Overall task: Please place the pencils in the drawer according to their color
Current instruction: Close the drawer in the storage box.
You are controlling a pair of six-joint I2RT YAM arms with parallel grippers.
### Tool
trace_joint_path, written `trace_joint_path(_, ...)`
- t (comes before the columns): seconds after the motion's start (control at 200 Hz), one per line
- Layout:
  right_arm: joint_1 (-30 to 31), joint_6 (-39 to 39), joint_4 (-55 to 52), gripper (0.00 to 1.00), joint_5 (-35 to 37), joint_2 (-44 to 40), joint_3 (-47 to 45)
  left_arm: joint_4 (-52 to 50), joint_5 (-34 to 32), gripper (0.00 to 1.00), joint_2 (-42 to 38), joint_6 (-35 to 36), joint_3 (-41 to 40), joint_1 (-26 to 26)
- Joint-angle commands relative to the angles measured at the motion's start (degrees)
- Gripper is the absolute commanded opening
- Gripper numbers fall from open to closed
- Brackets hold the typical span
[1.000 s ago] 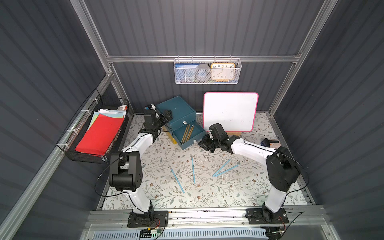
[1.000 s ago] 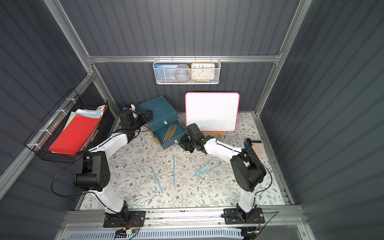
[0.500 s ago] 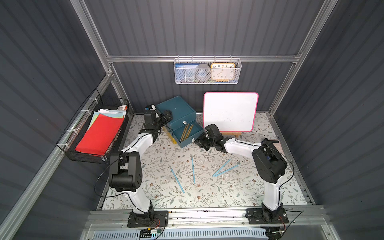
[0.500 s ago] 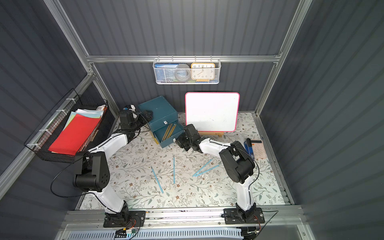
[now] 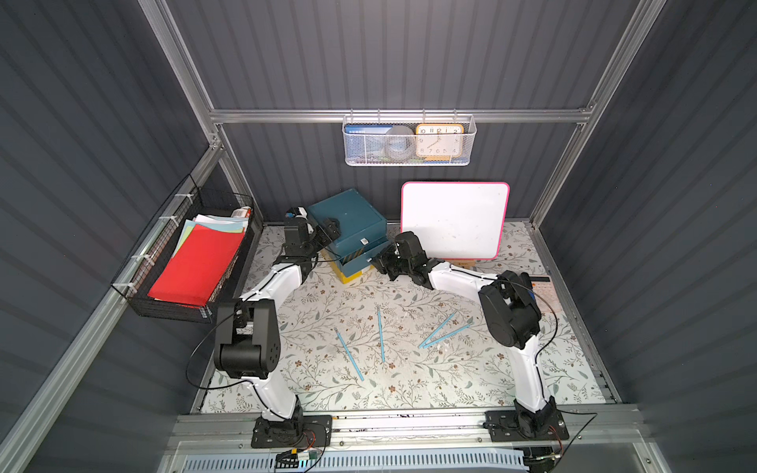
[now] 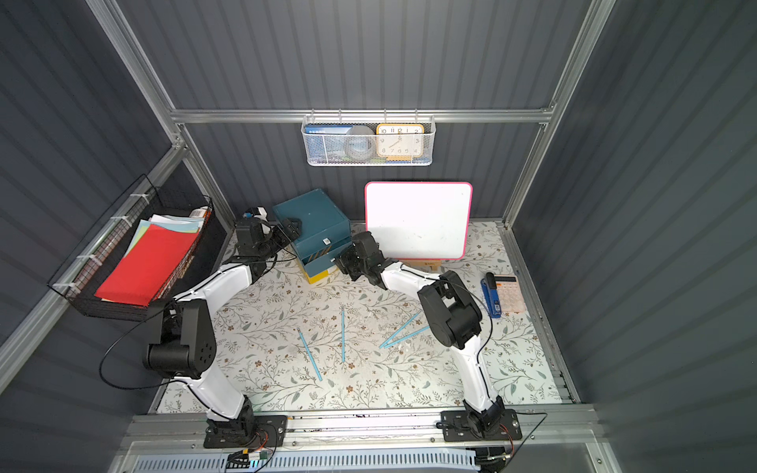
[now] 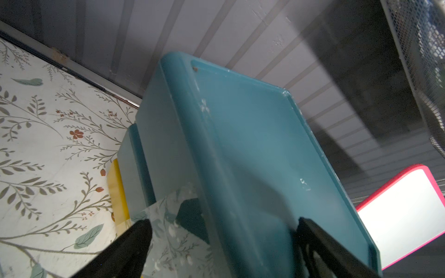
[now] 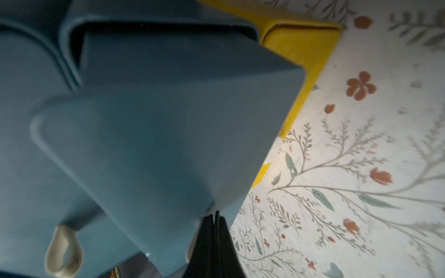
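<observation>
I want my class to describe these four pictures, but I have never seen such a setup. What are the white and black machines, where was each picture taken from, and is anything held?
They are two robot arms mounted on a rail, each ending in a two-fingered gripper. Two pictures look down from overhead and show nearly the same scene; the other two come from cameras on the arms' wrists. On the floral mat stand a teal cabinet and a whiteboard, and four light blue pencils lie loose. The left gripper is open, its fingers astride the cabinet's top corner. The right gripper is shut, with nothing visible between its fingers, its tip at the front of a slightly open drawer where yellow pencils show.
</observation>
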Motion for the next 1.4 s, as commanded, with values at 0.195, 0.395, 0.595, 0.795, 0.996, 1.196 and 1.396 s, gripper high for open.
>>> trace_joint_path(0.195, 0.3, 3.2, 5.2, 0.0, -0.5, 5.7, 5.5, 0.0, -0.1, 0.99, -1.4, 1.1, -1.4, -0.6)
trace_joint_path(0.395, 0.5, 5.1, 9.4, 0.0, -0.6, 8.6, 7.8, 0.3, 0.0, 0.99, -1.5, 1.0, -1.7, -0.7)
trace_joint_path(0.595, 0.6, 5.4, 9.7, 0.0, -1.9, 10.4, 10.7, 0.4, -0.1, 0.99, -1.6, 0.9, -1.9, -0.7)
trace_joint_path(0.795, 0.7, 2.7, 8.2, 0.11, -2.8, 5.1, 5.5, 0.4, 0.0, 0.99, -1.8, 1.0, -1.7, -0.7)
trace_joint_path(0.996, 1.1, -1.1, 3.3, 0.36, 0.7, -2.7, -4.2, 0.4, 0.1, 0.99, -2.4, 1.0, -1.7, -0.7)
trace_joint_path(1.196, 1.2, -2.0, -2.0, 0.59, 4.8, -2.5, -4.7, 0.5, 0.4, 0.99, -2.3, 0.7, -1.6, -0.9)
trace_joint_path(1.396, 1.4, -2.2, -5.8, 0.74, 7.7, 0.5, -1.3, 0.2, 0.3, 0.99, -2.4, 1.0, -1.4, -0.9)
